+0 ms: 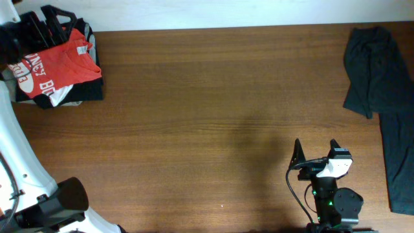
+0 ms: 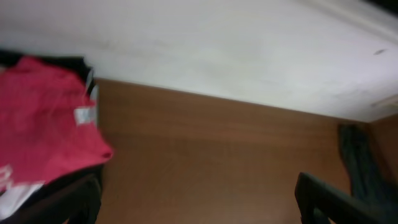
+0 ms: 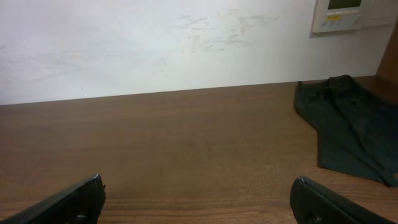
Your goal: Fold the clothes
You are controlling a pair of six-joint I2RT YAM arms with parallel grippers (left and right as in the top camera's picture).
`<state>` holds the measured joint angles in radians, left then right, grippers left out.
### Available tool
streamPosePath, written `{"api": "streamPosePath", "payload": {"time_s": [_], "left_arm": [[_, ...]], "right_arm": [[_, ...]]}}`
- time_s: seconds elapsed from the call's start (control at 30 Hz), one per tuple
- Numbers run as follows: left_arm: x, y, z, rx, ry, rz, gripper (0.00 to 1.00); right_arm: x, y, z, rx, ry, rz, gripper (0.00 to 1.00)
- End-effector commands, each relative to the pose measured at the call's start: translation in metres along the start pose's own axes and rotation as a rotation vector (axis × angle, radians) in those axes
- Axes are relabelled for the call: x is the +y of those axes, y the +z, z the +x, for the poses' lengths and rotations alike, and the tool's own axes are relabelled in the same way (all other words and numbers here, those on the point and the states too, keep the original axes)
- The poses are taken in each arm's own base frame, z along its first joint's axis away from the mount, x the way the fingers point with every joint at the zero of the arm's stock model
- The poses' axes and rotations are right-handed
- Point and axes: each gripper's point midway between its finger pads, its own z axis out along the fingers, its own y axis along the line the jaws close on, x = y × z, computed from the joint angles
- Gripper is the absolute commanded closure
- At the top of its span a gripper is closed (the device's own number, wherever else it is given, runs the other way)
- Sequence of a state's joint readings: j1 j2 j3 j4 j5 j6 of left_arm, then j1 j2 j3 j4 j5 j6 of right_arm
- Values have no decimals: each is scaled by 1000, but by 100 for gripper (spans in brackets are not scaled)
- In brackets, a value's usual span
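Left arm (image 1: 16,142): I stretch along my left side to the far corner.
Left gripper (image 2: 198,183): my fingers (image 2: 326,199) stand wide apart.
Right arm (image 1: 336,200): I sit folded low at the near edge.
Right gripper (image 1: 315,145): my fingers are spread wide, pointing forward.

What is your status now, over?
Left gripper open, right gripper open, both empty. Red-orange T-shirt folded atop a pile, far-left corner. Dark garment lies apart, right side.

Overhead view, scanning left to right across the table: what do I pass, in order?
Folded red-orange T-shirt → bare stretch of table → right claw, open → dark grey garment.
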<state>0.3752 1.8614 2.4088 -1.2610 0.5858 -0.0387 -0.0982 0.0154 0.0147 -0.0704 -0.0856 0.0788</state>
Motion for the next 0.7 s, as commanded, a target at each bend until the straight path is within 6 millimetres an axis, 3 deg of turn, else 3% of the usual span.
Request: {"api": "streamPosePath", "payload": {"time_s": [0.0,0.23,0.33,0.37,0.5,0.67], "left_arm": [[4,-19,19,49,20,-193,1],[-27,-54,59,77,152,-394,1],[-39,-58,85,53,192,-372,1],[-38,-68,113,30,199,-366,1],[-31,-82,160,-10,206,-360,1],[-27,-102,221,-193,241,-319,1]], "right_arm": [[-2,0,2,-3,7,12,1],[-2,0,2,-3,7,12,1],[-2,0,2,-3,7,12,1],[-2,0,2,-3,7,12,1],[-2,0,2,-3,7,12,1],[-2,0,2,-3,7,12,1]]}}
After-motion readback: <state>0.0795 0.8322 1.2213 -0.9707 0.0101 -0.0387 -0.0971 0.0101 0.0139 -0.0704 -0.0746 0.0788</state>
